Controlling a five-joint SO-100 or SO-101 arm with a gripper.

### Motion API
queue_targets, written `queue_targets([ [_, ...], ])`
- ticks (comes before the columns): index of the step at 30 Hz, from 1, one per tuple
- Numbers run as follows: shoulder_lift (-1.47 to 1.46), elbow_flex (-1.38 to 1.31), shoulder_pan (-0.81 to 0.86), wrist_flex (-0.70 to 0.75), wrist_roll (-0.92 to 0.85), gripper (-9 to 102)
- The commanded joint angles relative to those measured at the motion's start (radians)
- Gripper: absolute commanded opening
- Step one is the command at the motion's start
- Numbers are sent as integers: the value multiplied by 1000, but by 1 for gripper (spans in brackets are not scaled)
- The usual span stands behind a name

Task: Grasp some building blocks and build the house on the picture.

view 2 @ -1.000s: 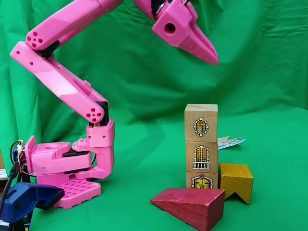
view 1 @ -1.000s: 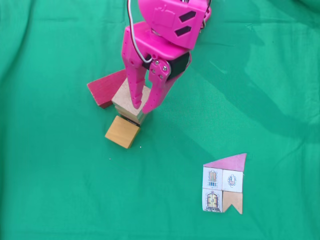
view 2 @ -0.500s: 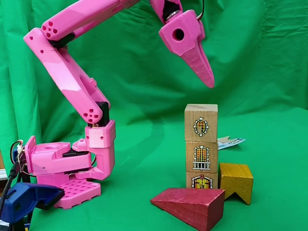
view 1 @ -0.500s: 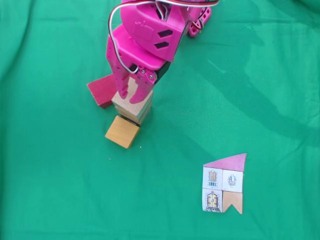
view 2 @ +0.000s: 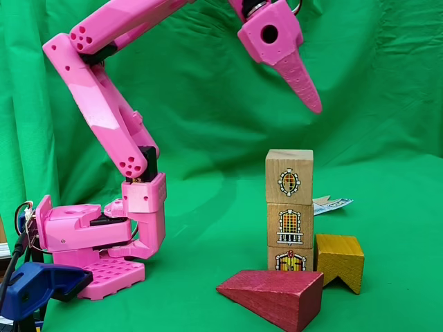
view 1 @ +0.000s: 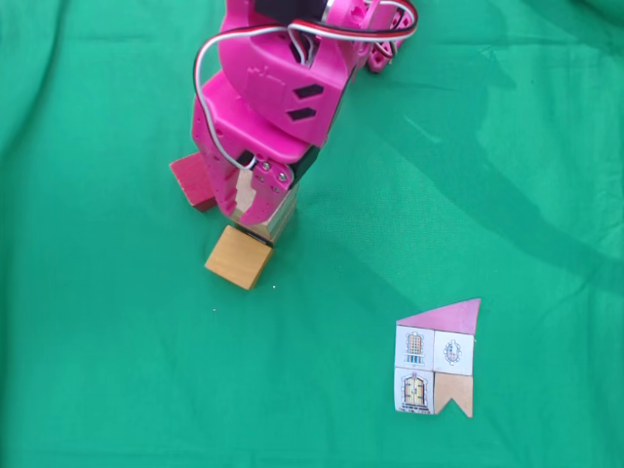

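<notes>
A green cloth (view 1: 117, 370) covers the whole tabletop, creased toward the upper left of a fixed view. In another, a draped green backdrop (view 2: 374, 76) hangs in folds behind, under even, soft light.

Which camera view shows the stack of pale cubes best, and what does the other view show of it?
The side-on fixed view shows the stack of pale cubes best: three cubes stand in one column, printed faces visible, with the gripper above and apart. In the top-down fixed view the gripper covers most of the stack; its height cannot be read.
</notes>
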Motion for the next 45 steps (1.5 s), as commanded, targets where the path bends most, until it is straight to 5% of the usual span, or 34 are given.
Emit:
queue_targets([
  [1, -20, -48, 0, 64, -6, 3],
  [14, -235, -348, 2, 396, -6, 3],
  [28, -261, -341, 49, 400, -6, 20],
  [45, -204, -281, 75, 400, -6, 20],
])
